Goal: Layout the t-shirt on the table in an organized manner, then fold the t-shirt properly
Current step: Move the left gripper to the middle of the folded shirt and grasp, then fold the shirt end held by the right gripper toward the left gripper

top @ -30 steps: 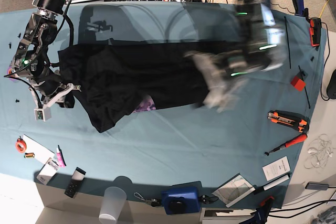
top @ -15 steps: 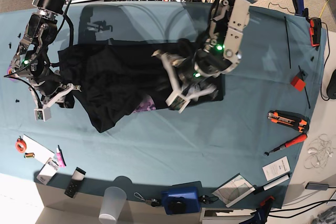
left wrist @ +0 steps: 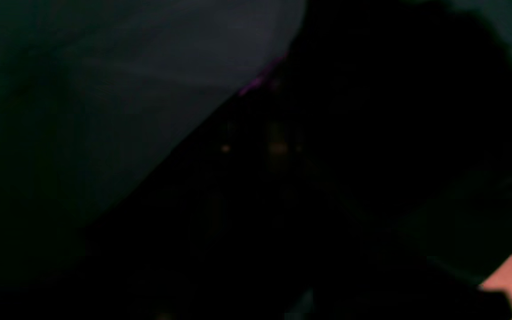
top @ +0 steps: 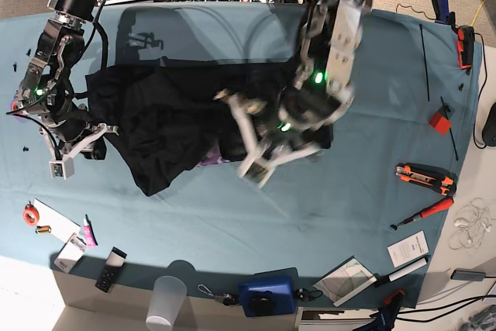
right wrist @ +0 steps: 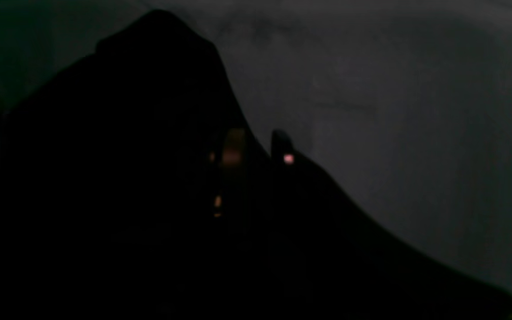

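The black t-shirt [top: 163, 114] lies crumpled across the middle of the teal table [top: 232, 215], and a bit of purple print [top: 211, 157] shows at its front edge. My left gripper [top: 249, 149] hangs over the shirt's centre, blurred, so its jaws are unreadable. The left wrist view is almost black, filled by fabric [left wrist: 327, 178]. At the shirt's left edge my right gripper [top: 84, 143] is part open over bunched fabric. In the right wrist view dark cloth [right wrist: 105, 200] lies behind the fingers.
A clear cup [top: 166, 300] and a blue box [top: 267, 294] stand at the front edge. Orange-black tools [top: 425, 177], a red screwdriver [top: 426, 213], a red block [top: 440, 122] and paper cards [top: 408, 248] lie on the right. Small items [top: 74, 249] lie front left.
My left arm has swung from the shirt's right end toward its centre. The right arm has not moved.
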Motion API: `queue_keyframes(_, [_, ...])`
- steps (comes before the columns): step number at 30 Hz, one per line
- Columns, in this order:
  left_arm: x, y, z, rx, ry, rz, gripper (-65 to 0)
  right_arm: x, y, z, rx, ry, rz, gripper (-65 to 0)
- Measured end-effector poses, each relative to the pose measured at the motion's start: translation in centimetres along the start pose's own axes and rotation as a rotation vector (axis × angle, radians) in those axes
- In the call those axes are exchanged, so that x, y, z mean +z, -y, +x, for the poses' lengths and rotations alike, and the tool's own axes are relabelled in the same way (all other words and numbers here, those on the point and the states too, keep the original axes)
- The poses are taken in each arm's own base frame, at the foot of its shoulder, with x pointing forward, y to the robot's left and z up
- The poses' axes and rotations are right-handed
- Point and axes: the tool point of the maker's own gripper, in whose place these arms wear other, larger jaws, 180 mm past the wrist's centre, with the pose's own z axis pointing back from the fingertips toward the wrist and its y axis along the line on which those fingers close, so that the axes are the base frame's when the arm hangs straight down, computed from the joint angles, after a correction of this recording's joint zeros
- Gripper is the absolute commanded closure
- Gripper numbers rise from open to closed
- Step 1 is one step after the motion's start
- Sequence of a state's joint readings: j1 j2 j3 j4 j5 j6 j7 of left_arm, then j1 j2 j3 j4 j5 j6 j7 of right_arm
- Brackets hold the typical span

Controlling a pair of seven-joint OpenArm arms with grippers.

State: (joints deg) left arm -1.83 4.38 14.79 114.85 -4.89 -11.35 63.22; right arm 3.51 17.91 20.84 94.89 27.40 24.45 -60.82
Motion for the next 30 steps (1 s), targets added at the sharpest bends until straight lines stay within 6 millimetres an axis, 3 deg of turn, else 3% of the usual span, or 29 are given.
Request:
queue_keyframes(6, [2.0,-2.1,-4.3,-0.062,-0.096,0.124,-5.8,0.0,0.0,0.5,0.000,0.012,0.000,-11.0])
queue_keyframes(10, [2.3,-2.0,-6.0,-0.065,-0.134,0.120,-5.8,0.0,0.7,0.9,0.024,0.006,-0.036,-11.9])
queue_keyframes(13, [2.3,-1.8,-6.3,-0.060,-0.142,0.116,-5.8,0.0,1.0,0.5,0.036,-0.028,-0.051,-27.3])
queue_keyframes(15, [2.3,-1.8,-6.3,-0.060,-0.141,0.115,-5.8,0.0,0.9,0.3,0.039,-0.037,-0.049,-33.7])
queue_keyframes(20, [2.3,-1.8,-6.3,-0.060,-0.141,0.116,-5.8,0.1,0.9,-1.1,0.034,-0.118,-0.048,-33.8])
queue_keyframes(24, [2.3,-1.8,-6.2,-0.060,-0.137,0.115,-5.8,-0.2,1.7,-0.9,0.045,-0.099,-0.082,-33.8])
queue_keyframes(30, [2.3,-1.4,-6.1,-0.049,-0.126,0.093,-5.8,-1.6,4.3,-5.4,-0.035,-0.213,-0.031,-33.7])
